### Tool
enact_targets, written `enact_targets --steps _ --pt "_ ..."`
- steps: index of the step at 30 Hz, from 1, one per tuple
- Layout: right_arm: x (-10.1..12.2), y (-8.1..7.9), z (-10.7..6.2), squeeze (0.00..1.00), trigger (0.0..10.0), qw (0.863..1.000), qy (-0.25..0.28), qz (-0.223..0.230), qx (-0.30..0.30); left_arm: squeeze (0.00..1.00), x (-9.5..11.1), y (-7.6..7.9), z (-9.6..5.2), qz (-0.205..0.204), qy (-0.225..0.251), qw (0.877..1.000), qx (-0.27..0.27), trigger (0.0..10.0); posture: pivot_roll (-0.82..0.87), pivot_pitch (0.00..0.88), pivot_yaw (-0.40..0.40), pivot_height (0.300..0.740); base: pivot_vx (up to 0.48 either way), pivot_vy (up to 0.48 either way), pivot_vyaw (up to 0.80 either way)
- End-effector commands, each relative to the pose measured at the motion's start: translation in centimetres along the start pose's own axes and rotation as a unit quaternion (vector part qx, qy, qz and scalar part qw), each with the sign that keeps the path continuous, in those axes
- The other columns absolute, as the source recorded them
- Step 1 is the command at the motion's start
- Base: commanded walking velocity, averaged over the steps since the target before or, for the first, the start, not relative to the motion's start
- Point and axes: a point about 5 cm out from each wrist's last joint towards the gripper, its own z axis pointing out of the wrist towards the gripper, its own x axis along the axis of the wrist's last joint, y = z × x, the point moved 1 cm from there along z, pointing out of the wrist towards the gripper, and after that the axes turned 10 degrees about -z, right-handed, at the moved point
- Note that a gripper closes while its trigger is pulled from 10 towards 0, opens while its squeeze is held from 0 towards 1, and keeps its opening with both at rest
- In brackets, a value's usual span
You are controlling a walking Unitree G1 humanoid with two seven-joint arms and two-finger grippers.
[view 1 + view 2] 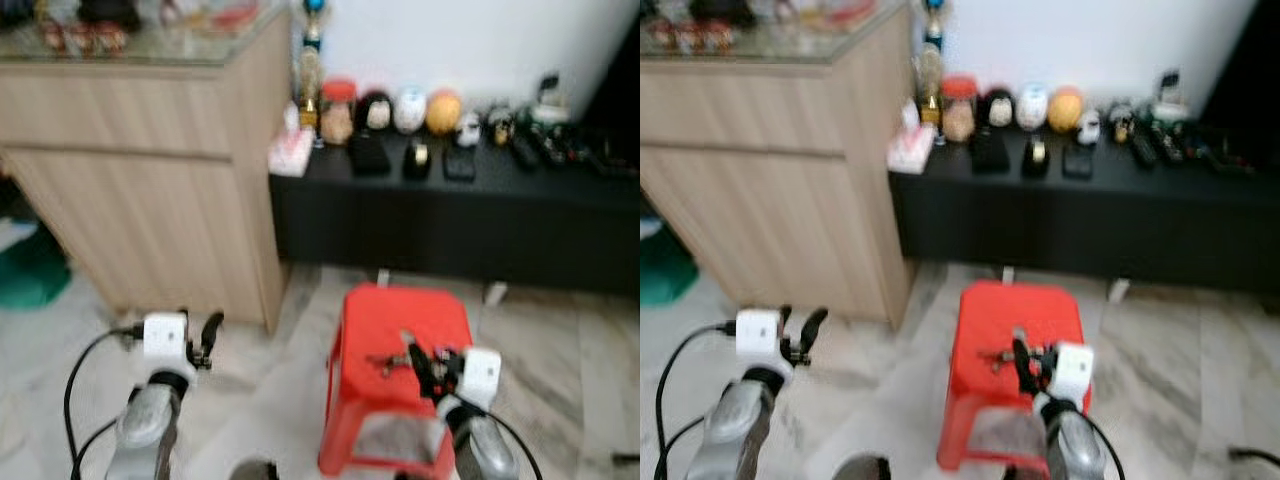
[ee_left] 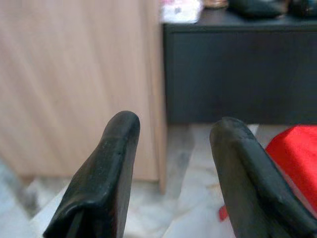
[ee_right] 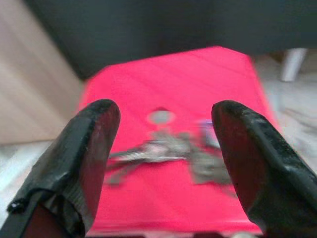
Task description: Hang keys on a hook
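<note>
Right gripper (image 3: 161,148) gapes over keys (image 3: 168,151), labels unreadable.

1. The keys (image 3: 171,151) on the red stool (image 3: 208,74) are blurred; single keys cannot be told apart.
2. Small items (image 1: 440,125) on the black worktop (image 1: 560,215) are too blurred to identify.
3. The picture's bottom edge cuts both arms.

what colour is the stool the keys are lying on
Bright red: the square plastic stool under the metal bunch of keys, clearest in the right wrist view.

No legible text, labels, brands or numbers anywhere; too blurred to make out any lettering
</note>
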Motion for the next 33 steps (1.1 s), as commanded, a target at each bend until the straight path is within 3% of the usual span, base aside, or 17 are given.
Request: enact_targets --steps 1,11,22,29,33 --pt "0.2 0.2 0.1 0.0 10.0 1.0 0.002 0.003 -0.004 0.0 0.0 0.1 -0.1 0.005 -0.004 1.0 -0.005 10.0 0.03 0.0 -0.02 0.626 0.311 0.0 0.0" --pt "0.2 0.2 0.2 0.0 10.0 1.0 -0.002 0.003 0.002 0.0 0.1 0.1 0.0 0.004 -0.004 1.0 -0.006 10.0 0.03 0.0 -0.023 0.626 0.214 0.0 0.0" --pt "0.1 0.3 0.5 0.0 10.0 0.999 -0.021 -0.031 0.019 0.0 0.2 0.5 0.4 0.0 -0.004 1.0 -0.009 10.0 0.02 0.0 -0.03 0.626 0.0 0.0 0.0" --pt "0.2 0.3 0.6 0.0 10.0 0.999 -0.019 -0.029 0.02 0.0 0.3 1.1 0.6 -0.002 0.0 1.0 -0.014 10.0 0.02 0.0 -0.039 0.626 0.0 0.0 0.77" --pt "0.1 0.4 0.6 0.0 10.0 1.0 -0.024 -0.015 0.01 0.0 0.4 1.1 0.6 -0.003 0.001 1.0 -0.014 10.0 0.02 0.0 -0.041 0.626 0.0 0.0 0.0"
